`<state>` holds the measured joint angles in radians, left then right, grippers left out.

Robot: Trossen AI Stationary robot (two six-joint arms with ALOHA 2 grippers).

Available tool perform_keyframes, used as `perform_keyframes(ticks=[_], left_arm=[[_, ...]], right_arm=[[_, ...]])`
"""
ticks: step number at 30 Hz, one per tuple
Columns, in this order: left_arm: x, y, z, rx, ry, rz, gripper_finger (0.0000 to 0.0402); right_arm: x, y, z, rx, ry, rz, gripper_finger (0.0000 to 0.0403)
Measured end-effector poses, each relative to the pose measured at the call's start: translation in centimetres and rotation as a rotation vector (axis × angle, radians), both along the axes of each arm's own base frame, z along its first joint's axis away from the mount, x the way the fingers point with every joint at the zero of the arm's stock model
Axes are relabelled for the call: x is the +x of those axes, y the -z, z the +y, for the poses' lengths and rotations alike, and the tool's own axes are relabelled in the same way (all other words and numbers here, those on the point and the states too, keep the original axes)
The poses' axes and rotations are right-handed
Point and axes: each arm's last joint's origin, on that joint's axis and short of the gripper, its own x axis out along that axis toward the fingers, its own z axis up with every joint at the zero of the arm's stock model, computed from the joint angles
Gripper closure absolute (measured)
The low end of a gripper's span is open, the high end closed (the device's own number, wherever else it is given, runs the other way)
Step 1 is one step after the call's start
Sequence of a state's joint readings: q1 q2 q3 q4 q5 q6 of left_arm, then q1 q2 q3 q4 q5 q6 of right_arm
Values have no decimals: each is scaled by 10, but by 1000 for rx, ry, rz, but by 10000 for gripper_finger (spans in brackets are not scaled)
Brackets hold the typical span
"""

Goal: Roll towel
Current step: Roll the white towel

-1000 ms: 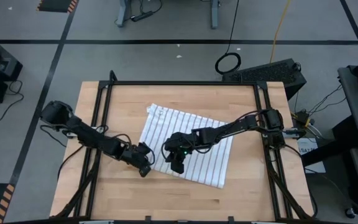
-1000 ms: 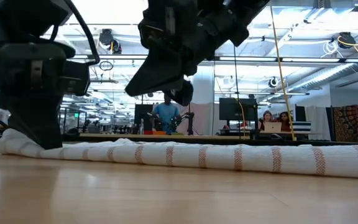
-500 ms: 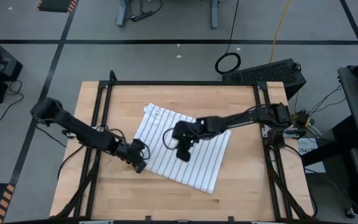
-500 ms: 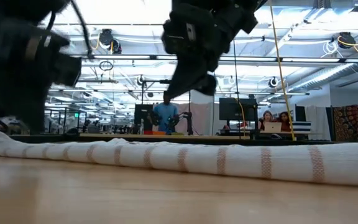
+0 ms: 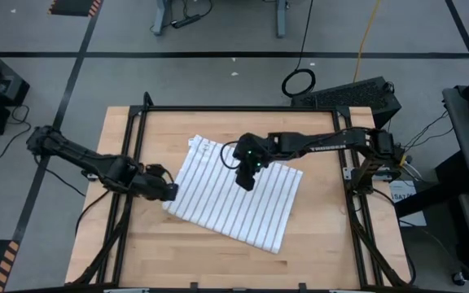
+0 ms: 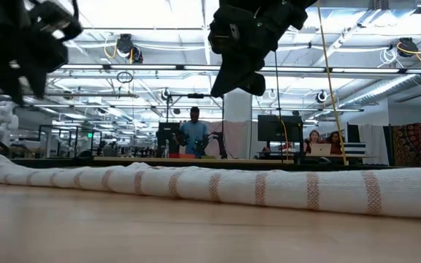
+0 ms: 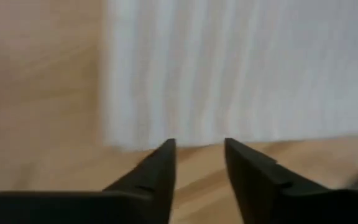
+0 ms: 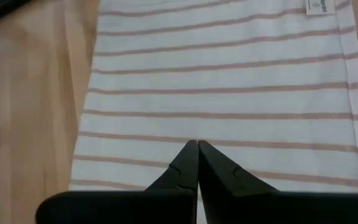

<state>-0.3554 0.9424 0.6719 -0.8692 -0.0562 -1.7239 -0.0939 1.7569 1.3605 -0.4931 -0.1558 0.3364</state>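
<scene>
Striped towel (image 5: 234, 197) blurs beyond the left gripper (image 7: 199, 163), jaws parted.

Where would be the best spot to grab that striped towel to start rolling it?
Probably the corner nearest the left gripper, approached from the left side. The towel lies flat on the table, so only edges and corners offer cloth to pinch, and that corner sits just ahead of the gripper's parted fingers.
</scene>
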Motion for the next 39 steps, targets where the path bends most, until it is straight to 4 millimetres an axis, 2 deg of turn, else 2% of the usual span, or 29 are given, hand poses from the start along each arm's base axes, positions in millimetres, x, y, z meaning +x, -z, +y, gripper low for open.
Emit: perform_keyframes(ticks=[5,10,17,22,29,39], left_arm=[[-10,9,4,-131,-18,193,161],[-10,12,6,-148,-34,201,108],[-9,18,15,-45,-56,211,101],[-2,35,17,-56,-47,126,101],[-6,53,20,-60,-66,127,101],[-4,55,18,-60,-46,133,101]], right_arm=[[-1,1,0,-11,-19,10,403],[-1,2,0,-18,-38,15,403],[-2,2,1,3,-58,27,403],[-3,3,2,23,-71,32,403],[-5,4,2,28,-70,59,403],[-5,5,2,30,-61,66,403]])
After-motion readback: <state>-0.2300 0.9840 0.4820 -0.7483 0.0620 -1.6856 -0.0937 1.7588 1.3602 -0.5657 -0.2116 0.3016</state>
